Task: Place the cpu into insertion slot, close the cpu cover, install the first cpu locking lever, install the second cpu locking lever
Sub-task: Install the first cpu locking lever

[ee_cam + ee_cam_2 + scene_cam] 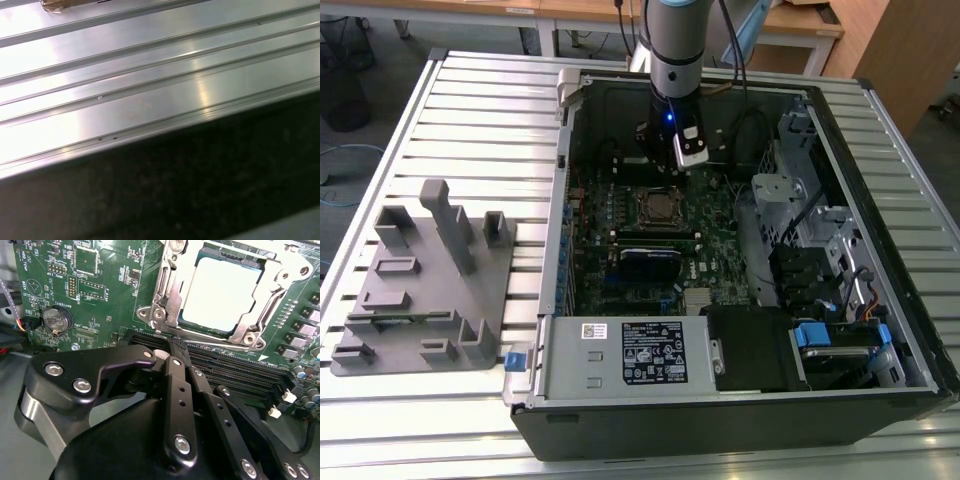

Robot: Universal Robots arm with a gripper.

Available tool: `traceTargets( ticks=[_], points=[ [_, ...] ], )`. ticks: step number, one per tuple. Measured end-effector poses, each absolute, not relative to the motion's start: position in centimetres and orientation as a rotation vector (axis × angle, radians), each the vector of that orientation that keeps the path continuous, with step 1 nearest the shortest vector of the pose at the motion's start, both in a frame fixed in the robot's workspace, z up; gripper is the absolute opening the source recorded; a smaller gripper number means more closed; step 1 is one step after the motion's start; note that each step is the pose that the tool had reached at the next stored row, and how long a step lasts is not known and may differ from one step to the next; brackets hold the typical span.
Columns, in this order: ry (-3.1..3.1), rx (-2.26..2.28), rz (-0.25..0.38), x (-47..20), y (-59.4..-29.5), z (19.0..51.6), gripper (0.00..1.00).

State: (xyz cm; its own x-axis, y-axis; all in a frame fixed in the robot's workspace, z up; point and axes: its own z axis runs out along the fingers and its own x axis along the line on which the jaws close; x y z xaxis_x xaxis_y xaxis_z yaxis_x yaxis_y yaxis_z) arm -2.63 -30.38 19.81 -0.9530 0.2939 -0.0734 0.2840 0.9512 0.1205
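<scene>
So the cpu (pixel 222 292) is already sitting in the insertion slot (pixel 200 329), dull silver top facing up, and the cpu cover (pixel 272 302) looks folded down around it with the chip showing through its window. In the exterior view the socket (pixel 660 208) sits about mid-board on the green motherboard (pixel 720 235), toward the case's far wall, with the long black memory slots (pixel 235 370) just beside it on the near side. The gripper (pixel 176 347) hangs right over those slots, next to the socket's edge where a thin locking lever (pixel 167 287) runs along the frame. Its fingers (pixel 175 390) look pressed together with nothing between them. Handling guess: the chip itself is light, stiff and fragile underneath, so not something to squeeze or drag; the cover is thin springy sheet metal, and the levers are stiff wire that'll fight back, best pushed near the free end. Further out there's the power supply box (pixel 625 355) at the case's near edge, and a grey parts fixture (pixel 425 285) on the slatted aluminium table (pixel 490 120) off to the exterior view's left.
</scene>
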Motion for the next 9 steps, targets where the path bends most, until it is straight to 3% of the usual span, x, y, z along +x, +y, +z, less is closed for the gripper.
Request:
traceTargets(
  ticks=[9],
  points=[
    [3.013, 0.447, 0.166, -2.63, -30.19, 19.85, 0.11]
  ],
)
